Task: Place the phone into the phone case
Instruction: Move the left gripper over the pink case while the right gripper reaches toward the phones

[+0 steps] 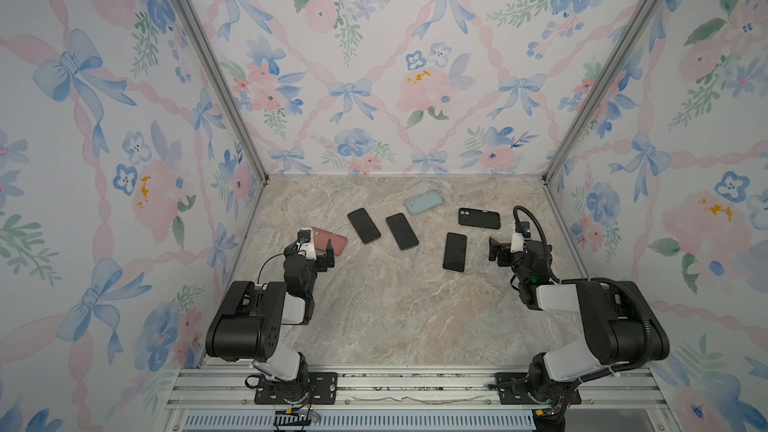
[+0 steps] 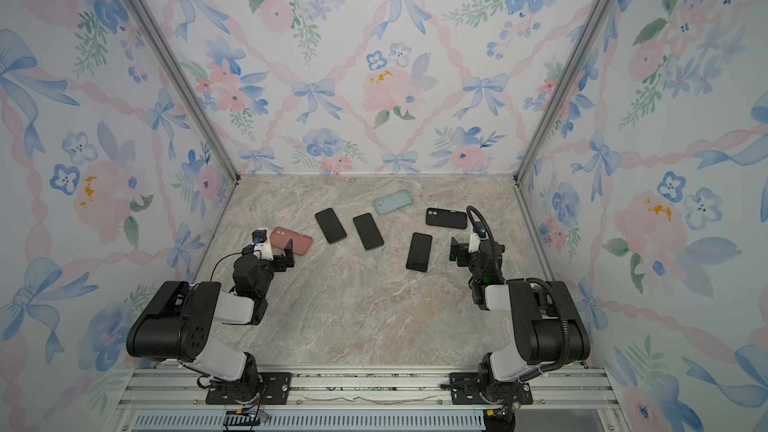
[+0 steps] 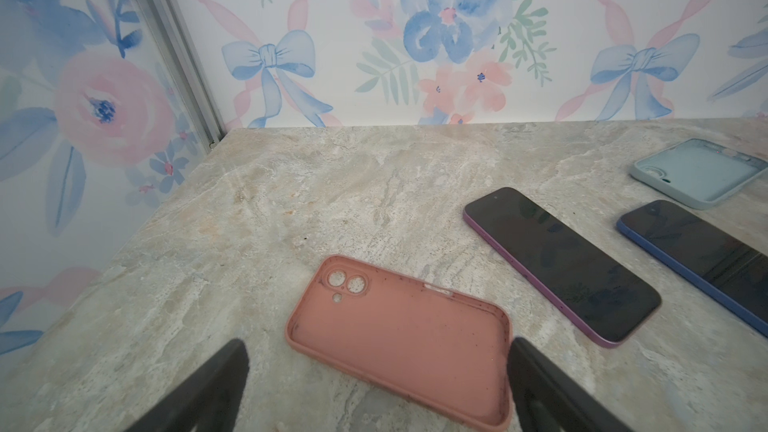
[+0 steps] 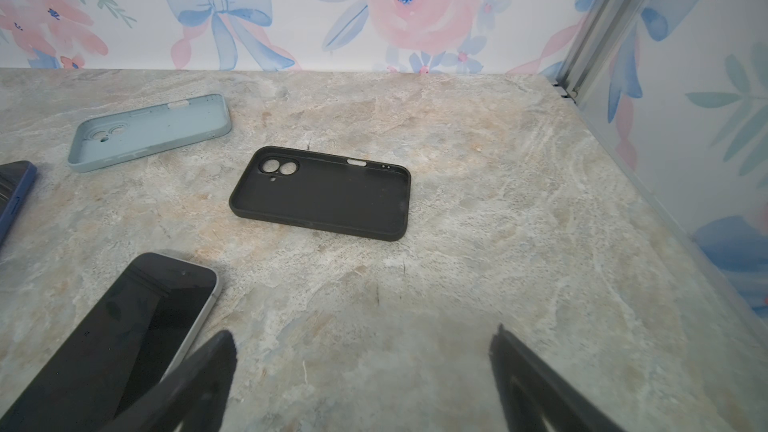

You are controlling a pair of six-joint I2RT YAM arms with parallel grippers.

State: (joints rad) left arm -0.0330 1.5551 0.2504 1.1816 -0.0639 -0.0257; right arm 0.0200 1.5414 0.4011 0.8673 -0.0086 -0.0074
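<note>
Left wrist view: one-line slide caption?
Open left gripper poised over the empty pink case, purple phone screen-up beside it on the marble table.

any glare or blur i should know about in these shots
Left wrist view: the purple phone carries faint wallpaper reflections on its screen, and the left gripper is blurred. Right wrist view: the same faint reflections on the silver-edged phone, with the right gripper equally soft. Both top views: even, soft light, only weak shadows on the table.

In both top views the left gripper [image 1: 311, 251] hides part of the pink case [image 1: 338, 238] from us. We find the blue phone [image 3: 698, 251] and the silver-edged phone [image 4: 145, 317] cropped by wrist-view edges.
</note>
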